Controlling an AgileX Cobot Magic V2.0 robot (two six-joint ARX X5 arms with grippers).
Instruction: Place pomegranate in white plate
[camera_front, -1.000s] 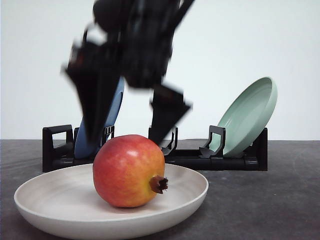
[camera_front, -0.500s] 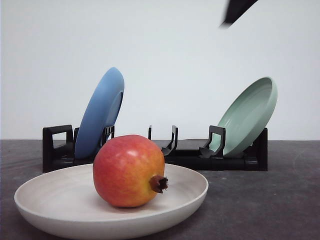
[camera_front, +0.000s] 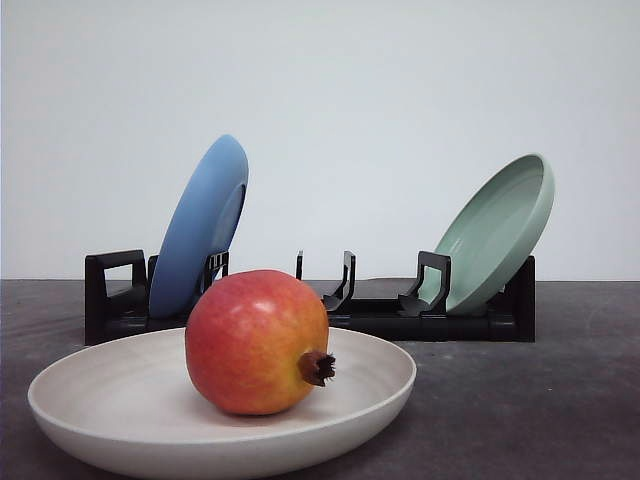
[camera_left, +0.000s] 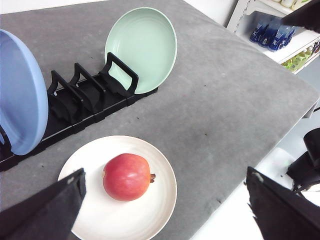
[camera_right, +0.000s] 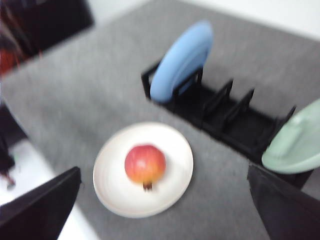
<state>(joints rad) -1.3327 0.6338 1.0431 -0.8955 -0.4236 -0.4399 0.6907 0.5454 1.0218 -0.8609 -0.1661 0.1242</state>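
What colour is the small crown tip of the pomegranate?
Dark brown, dried-looking, on the red and yellow-orange pomegranate. The front view shows the crown tip best.

Lab-like room: grey table (camera_left: 230, 115), stocked shelves (camera_left: 280, 30) beside.

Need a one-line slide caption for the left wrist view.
Pomegranate rests in the white plate beside a black rack holding blue and green plates; left gripper open above.
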